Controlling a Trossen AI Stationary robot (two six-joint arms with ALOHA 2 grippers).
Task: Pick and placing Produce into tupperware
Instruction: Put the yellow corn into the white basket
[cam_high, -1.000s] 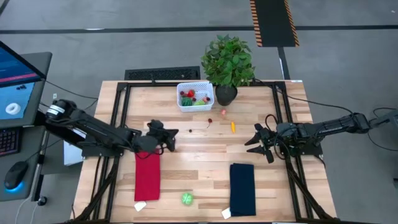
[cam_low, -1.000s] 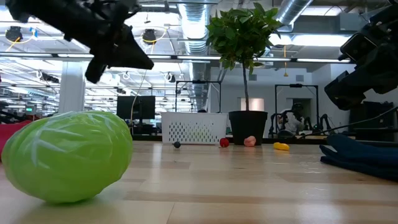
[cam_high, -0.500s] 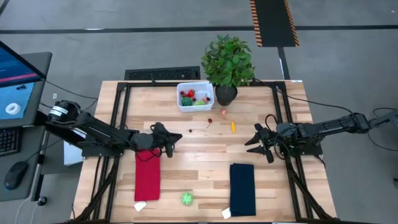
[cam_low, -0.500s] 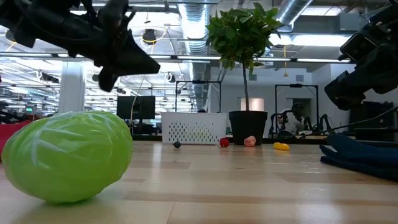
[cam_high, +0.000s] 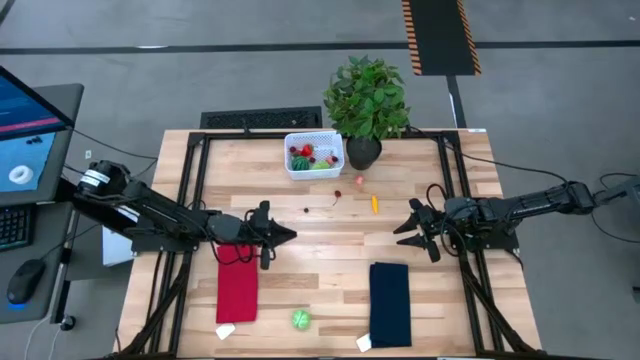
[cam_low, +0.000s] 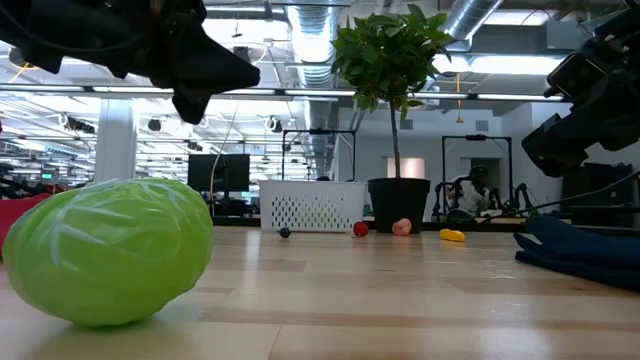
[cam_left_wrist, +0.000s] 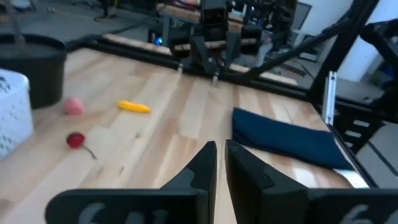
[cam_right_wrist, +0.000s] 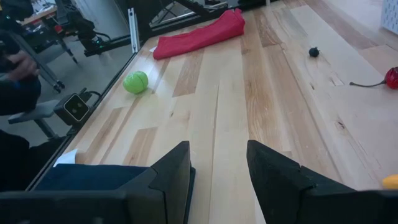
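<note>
The white mesh basket (cam_high: 314, 156) stands at the table's far side and holds several small toy pieces. Loose on the wood lie a red cherry (cam_high: 337, 195), a pink piece (cam_high: 360, 181), an orange-yellow piece (cam_high: 375, 203), a tiny dark ball (cam_high: 306, 210) and a green cabbage ball (cam_high: 301, 319) near the near edge. My left gripper (cam_high: 290, 235) hovers shut over the table's middle, past the red cloth's far end, pointing right. My right gripper (cam_high: 400, 229) hovers open at the right, pointing left. Neither holds anything.
A red cloth (cam_high: 237, 283) and a navy cloth (cam_high: 389, 303) lie flat toward the near edge. A potted plant (cam_high: 367, 100) stands right of the basket. In the low view the cabbage ball (cam_low: 110, 250) fills the near left. Bare wood lies between the two grippers.
My left gripper has moved toward the table's right and near edges and has turned to point more squarely right. My right arm has kept still, and nothing on the table has moved.
</note>
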